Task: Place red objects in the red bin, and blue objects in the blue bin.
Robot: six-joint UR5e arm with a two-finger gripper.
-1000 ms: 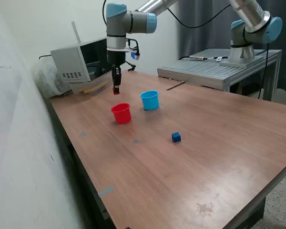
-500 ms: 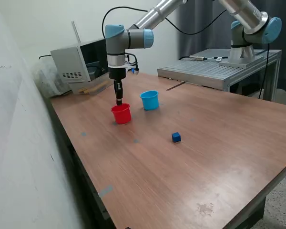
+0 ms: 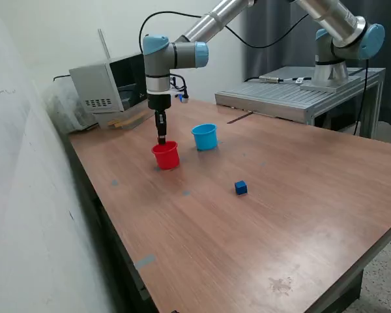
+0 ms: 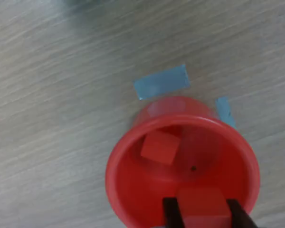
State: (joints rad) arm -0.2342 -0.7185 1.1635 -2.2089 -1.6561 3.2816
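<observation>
Two red cubes show in the wrist view: one lies on the floor of the red cup, and the other is pinched between the dark fingers of the tool, right over the cup's open mouth. The tool is closed on that cube. From the exterior view, the tool hangs straight down just above the red cup. The light blue cup stands just beside the red cup, on the exterior view's right. One dark blue cube sits on the tabletop, well apart from the red cup and nearer the camera. Two bits of pale blue tape lie on the wood next to the red cup. No writing or labels can be read anywhere.
</observation>
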